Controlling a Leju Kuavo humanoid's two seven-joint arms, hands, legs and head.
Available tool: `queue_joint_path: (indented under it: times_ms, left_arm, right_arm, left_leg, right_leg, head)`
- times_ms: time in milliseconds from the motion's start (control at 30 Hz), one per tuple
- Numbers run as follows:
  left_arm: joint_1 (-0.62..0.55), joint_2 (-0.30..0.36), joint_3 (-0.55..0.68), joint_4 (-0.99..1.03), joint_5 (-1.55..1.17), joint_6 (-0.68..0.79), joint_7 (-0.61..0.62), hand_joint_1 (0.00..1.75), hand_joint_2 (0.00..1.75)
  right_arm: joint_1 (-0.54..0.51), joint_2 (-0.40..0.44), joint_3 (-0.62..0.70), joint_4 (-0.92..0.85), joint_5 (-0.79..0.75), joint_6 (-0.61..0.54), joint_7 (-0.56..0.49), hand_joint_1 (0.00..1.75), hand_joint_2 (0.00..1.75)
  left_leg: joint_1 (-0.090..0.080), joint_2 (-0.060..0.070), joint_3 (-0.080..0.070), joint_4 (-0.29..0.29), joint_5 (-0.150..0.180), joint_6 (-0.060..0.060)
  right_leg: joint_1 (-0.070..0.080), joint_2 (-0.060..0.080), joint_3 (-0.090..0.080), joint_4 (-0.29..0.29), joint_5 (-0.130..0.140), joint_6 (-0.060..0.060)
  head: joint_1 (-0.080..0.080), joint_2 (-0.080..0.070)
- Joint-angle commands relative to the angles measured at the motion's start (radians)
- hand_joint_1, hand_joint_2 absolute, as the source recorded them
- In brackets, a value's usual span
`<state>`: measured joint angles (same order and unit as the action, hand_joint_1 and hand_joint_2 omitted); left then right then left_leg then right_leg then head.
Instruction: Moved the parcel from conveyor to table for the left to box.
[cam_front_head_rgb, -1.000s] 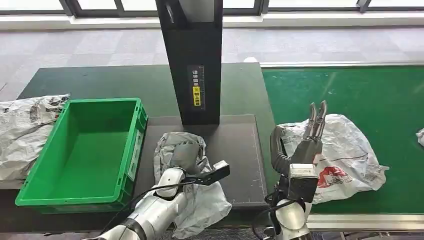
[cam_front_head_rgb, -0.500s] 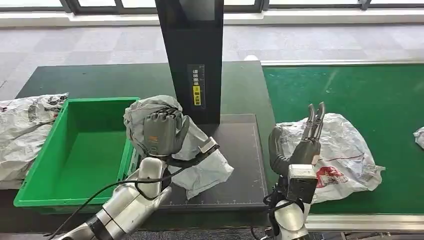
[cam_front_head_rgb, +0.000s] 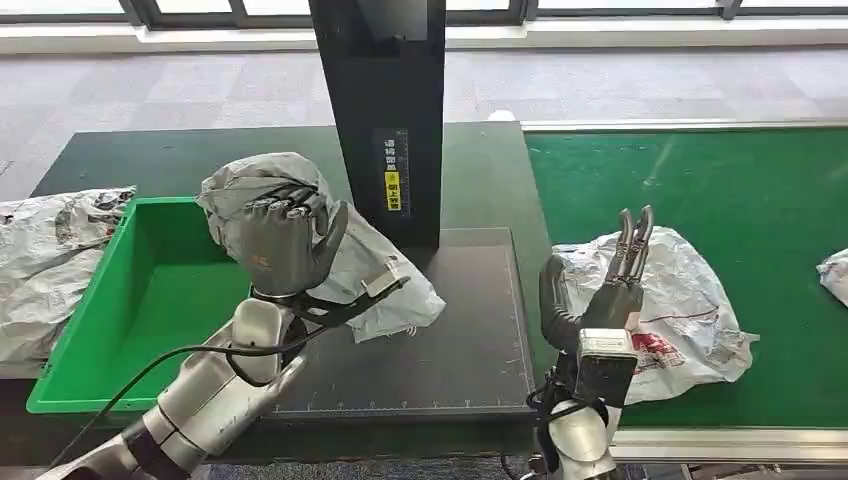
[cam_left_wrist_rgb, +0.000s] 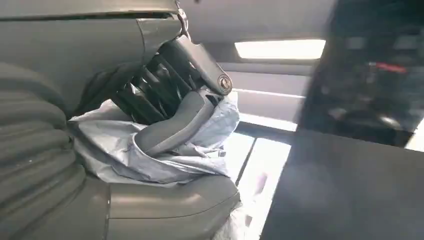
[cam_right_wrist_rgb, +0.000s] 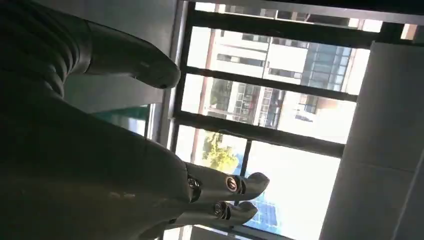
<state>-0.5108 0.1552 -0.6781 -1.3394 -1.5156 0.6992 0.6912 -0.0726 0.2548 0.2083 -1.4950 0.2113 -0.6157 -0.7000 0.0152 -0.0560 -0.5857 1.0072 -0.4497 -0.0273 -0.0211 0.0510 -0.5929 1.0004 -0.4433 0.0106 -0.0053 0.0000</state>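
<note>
Nearest, R hand (cam_front_head_rgb: 612, 290) hovers w/ fingers straight and apart, empty, by a white parcel (cam_front_head_rgb: 690, 300) on the conveyor (cam_front_head_rgb: 760, 190) right of the green crate (cam_front_head_rgb: 150, 300). L hand (cam_front_head_rgb: 285, 245) clutches the grey parcel (cam_front_head_rgb: 340, 260) over the crate's rim. Looks like only drop-in left.

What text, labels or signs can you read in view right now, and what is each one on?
Black post: a label with pale characters above a yellow strip, too small to read.
White parcel on the green conveyor: a red printed mark, not legible.
Grey parcel held in the left hand: no readable print.
</note>
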Motion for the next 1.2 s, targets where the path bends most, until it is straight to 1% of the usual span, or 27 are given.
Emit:
queue_joint_path:
  times_ms: [33,100,233,267,300,333,367,400,433,467,500,533,567,633,667,700,733,767,833,867,933,967,1000,1033,1067,1167,1200]
  left_arm:
    - [0.070,0.030,0.221,-0.006,-0.055,-0.001,0.007,1.75,1.75]
    - [0.075,0.026,0.242,-0.010,-0.055,-0.001,0.007,1.75,1.75]
    - [0.110,-0.015,0.395,-0.008,-0.055,-0.001,-0.005,1.75,1.75]
    - [0.131,-0.054,0.495,-0.006,-0.055,-0.001,-0.074,1.75,1.75]
    - [0.149,-0.102,0.608,-0.020,-0.055,-0.001,-0.141,1.75,1.75]
    - [0.157,-0.128,0.667,-0.033,-0.055,-0.001,-0.181,1.75,1.75]
    - [0.168,-0.162,0.740,-0.051,-0.055,-0.001,-0.242,1.75,1.75]
    - [0.168,-0.162,0.740,-0.051,-0.055,-0.001,-0.242,1.75,1.75]
    - [0.176,-0.186,0.788,-0.063,-0.055,-0.001,-0.284,1.75,1.75]
    - [0.176,-0.186,0.788,-0.063,-0.055,-0.001,-0.284,1.75,1.75]
    - [0.179,-0.240,0.894,-0.091,-0.055,-0.001,-0.374,1.75,1.75]
    - [0.180,-0.253,0.915,-0.096,-0.054,-0.001,-0.394,1.75,1.75]
    - [0.180,-0.287,0.984,-0.127,-0.046,-0.001,-0.464,1.75,1.75]
    - [0.179,-0.323,1.064,-0.154,-0.021,-0.001,-0.554,1.75,1.75]
    - [0.175,-0.335,1.087,-0.155,-0.016,-0.001,-0.582,1.75,1.75]
    - [0.152,-0.380,1.179,-0.157,-0.003,-0.001,-0.688,1.75,1.75]
    - [0.148,-0.386,1.194,-0.157,-0.001,-0.001,-0.704,1.75,1.75]
    - [0.132,-0.411,1.246,-0.170,-0.003,-0.001,-0.756,1.75,1.75]
    - [0.132,-0.411,1.246,-0.170,-0.003,-0.001,-0.756,1.75,1.75]
    - [0.125,-0.420,1.268,-0.174,0.006,-0.001,-0.781,1.75,1.75]
    - [0.111,-0.440,1.315,-0.168,0.020,-0.001,-0.837,1.75,1.75]
    - [0.099,-0.457,1.352,-0.160,0.024,-0.001,-0.873,0.42,1.75]
    - [0.099,-0.457,1.352,-0.160,0.024,-0.001,-0.873,0.00,1.75]
    - [0.086,-0.470,1.388,-0.153,0.024,-0.001,-0.904,0.00,1.75]
    - [0.046,-0.462,1.409,-0.076,-0.008,-0.001,-0.888,0.00,1.75]
    - [0.059,-0.471,1.418,-0.084,0.001,-0.001,-0.902,0.00,1.75]
    - [0.039,-0.478,1.444,-0.065,-0.012,-0.001,-0.916,0.00,0.00]
  right_arm:
    - [-0.048,0.011,-0.026,0.056,0.009,0.004,0.002,0.00,1.75]
    - [-0.043,0.010,-0.024,0.053,0.009,0.002,0.002,0.00,1.75]
    - [-0.011,-0.003,-0.007,0.035,0.009,-0.009,0.002,0.00,1.75]
    - [0.003,-0.007,-0.003,0.022,0.009,-0.013,0.002,0.00,1.75]
    - [0.011,-0.008,-0.003,0.014,0.009,-0.013,0.002,0.00,1.75]
    - [0.013,-0.008,-0.006,0.011,0.011,-0.010,0.002,0.00,1.75]
    - [0.016,-0.007,-0.012,0.008,0.014,-0.003,0.002,0.00,1.75]
    - [0.016,-0.007,-0.012,0.008,0.014,-0.003,0.002,0.00,1.75]
    - [0.014,-0.006,-0.016,0.010,0.017,0.002,0.002,0.00,1.75]
    - [0.014,-0.006,-0.016,0.010,0.017,0.002,0.002,0.00,1.75]
    - [0.015,-0.004,-0.019,0.013,0.021,0.013,0.002,0.00,1.75]
    - [0.016,-0.005,-0.018,0.013,0.022,0.015,0.002,0.00,1.75]
    - [0.016,-0.004,-0.017,0.014,0.020,0.022,0.002,0.00,1.75]
    - [0.012,-0.002,-0.019,0.019,0.021,0.025,0.002,0.00,1.75]
    - [0.011,-0.002,-0.019,0.019,0.021,0.026,0.002,0.00,1.75]
    - [0.009,0.001,-0.024,0.019,0.021,0.028,0.002,0.00,1.75]
    - [0.008,0.002,-0.024,0.019,0.022,0.029,0.002,0.00,1.75]
    - [0.006,0.005,-0.028,0.019,0.024,0.031,0.002,0.00,1.75]
    - [0.006,0.005,-0.028,0.019,0.024,0.031,0.002,0.00,1.75]
    - [0.005,0.007,-0.030,0.021,0.025,0.033,0.002,0.00,1.75]
    - [0.007,0.010,-0.033,0.021,0.029,0.033,0.002,0.00,1.75]
    - [0.010,0.011,-0.034,0.020,0.032,0.034,0.002,0.00,1.75]
    - [0.010,0.011,-0.034,0.020,0.032,0.034,0.002,0.00,1.75]
    - [0.013,0.012,-0.035,0.020,0.034,0.035,0.002,0.00,1.75]
    - [0.025,0.018,-0.036,0.007,0.039,0.038,0.002,0.00,1.75]
    - [0.021,0.014,-0.040,0.013,0.041,0.040,0.002,0.00,1.75]
    - [0.045,0.006,-0.051,-0.012,0.040,0.055,0.002,0.00,1.75]
  left_leg:
    - [0.000,0.008,0.001,-0.001,0.000,0.001]
    - [0.000,0.006,0.001,-0.001,0.000,0.001]
    - [0.000,0.006,0.001,-0.001,0.000,0.001]
    - [0.000,0.008,0.002,-0.002,0.000,0.002]
    - [0.001,0.006,0.001,-0.001,0.000,0.001]
    - [0.000,0.008,0.003,-0.002,0.000,0.002]
    - [0.001,0.005,0.001,-0.001,0.000,0.001]
    - [0.000,0.007,0.002,-0.001,-0.001,0.001]
    - [0.001,0.007,0.001,0.000,-0.001,0.001]
    - [0.000,0.004,0.000,0.000,0.000,0.001]
    - [0.000,0.005,0.000,0.000,0.000,0.001]
    - [0.000,0.007,0.001,-0.001,-0.001,0.002]
    - [0.000,0.006,0.000,0.000,-0.001,0.001]
    - [0.001,0.009,0.000,0.000,-0.001,0.001]
    - [0.000,0.006,-0.001,0.000,-0.001,0.001]
    - [0.000,0.006,0.000,0.000,-0.001,0.001]
    - [0.001,0.009,0.001,-0.001,-0.001,0.002]
    - [0.000,0.007,0.000,0.000,-0.001,0.001]
    - [0.000,0.006,0.000,0.000,-0.001,0.001]
    - [0.001,0.007,0.000,0.000,-0.001,0.001]
    - [0.000,0.005,0.000,0.000,-0.001,0.001]
    - [0.000,0.007,0.000,0.000,-0.001,0.001]
    - [0.001,0.006,0.000,0.000,0.000,0.001]
    - [0.001,0.006,0.000,-0.001,0.000,0.001]
    - [0.001,0.005,0.000,0.000,0.000,0.001]
    - [0.000,0.003,0.000,-0.001,0.000,0.001]
    - [0.000,0.003,0.000,-0.001,0.000,0.001]
  right_leg:
    - [0.002,-0.001,0.000,-0.001,0.001,-0.002]
    - [0.002,-0.002,0.001,-0.001,0.001,-0.001]
    - [0.001,-0.001,0.001,-0.002,0.001,-0.001]
    - [0.002,-0.001,0.001,-0.002,0.001,-0.001]
    - [0.001,-0.001,0.001,-0.002,0.001,-0.001]
    - [0.002,-0.002,0.002,-0.003,0.001,-0.002]
    - [0.002,-0.002,0.000,-0.002,0.000,-0.001]
    - [0.001,-0.002,0.001,-0.002,0.000,-0.001]
    - [0.002,-0.002,0.000,-0.002,0.000,-0.001]
    - [0.001,-0.001,-0.001,-0.001,0.000,-0.001]
    - [0.001,-0.002,-0.001,-0.001,0.000,-0.001]
    - [0.002,-0.003,0.000,-0.002,0.000,-0.001]
    - [0.001,-0.001,-0.001,-0.001,0.000,-0.001]
    - [0.002,0.000,-0.001,-0.001,0.001,-0.001]
    - [0.001,0.001,-0.002,-0.001,0.000,-0.001]
    - [0.001,0.000,-0.002,-0.001,0.000,-0.001]
    - [0.002,-0.002,0.000,-0.002,0.001,-0.001]
    - [0.001,-0.001,-0.001,-0.001,0.000,-0.001]
    - [0.001,0.000,-0.002,-0.001,0.000,-0.001]
    - [0.002,-0.002,0.000,-0.002,0.000,-0.001]
    - [0.001,-0.002,-0.001,-0.001,0.000,-0.001]
    - [0.002,-0.003,-0.001,-0.001,0.000,-0.001]
    - [0.002,-0.002,-0.001,-0.001,0.000,-0.001]
    - [0.002,-0.003,-0.001,-0.002,0.000,-0.002]
    - [0.002,-0.003,-0.001,-0.001,0.000,-0.001]
    - [0.001,-0.003,-0.001,-0.001,0.000,-0.001]
    - [0.001,-0.005,0.000,-0.002,0.000,-0.001]
  head:
    - [0.000,0.000]
    - [0.000,0.000]
    - [0.000,0.000]
    - [0.000,0.000]
    - [0.000,0.000]
    - [0.000,0.000]
    - [0.000,0.000]
    - [0.000,0.000]
    - [0.000,0.000]
    - [0.000,0.000]
    - [0.000,0.000]
    - [0.000,0.000]
    - [0.000,0.000]
    - [0.000,0.000]
    - [0.000,0.000]
    - [0.000,0.000]
    - [0.000,0.000]
    - [0.000,0.000]
    - [0.000,0.000]
    - [0.000,0.000]
    - [0.000,0.000]
    - [0.000,0.000]
    - [0.000,0.000]
    - [0.000,0.000]
    - [0.000,0.000]
    - [0.000,0.000]
    - [0.000,0.000]
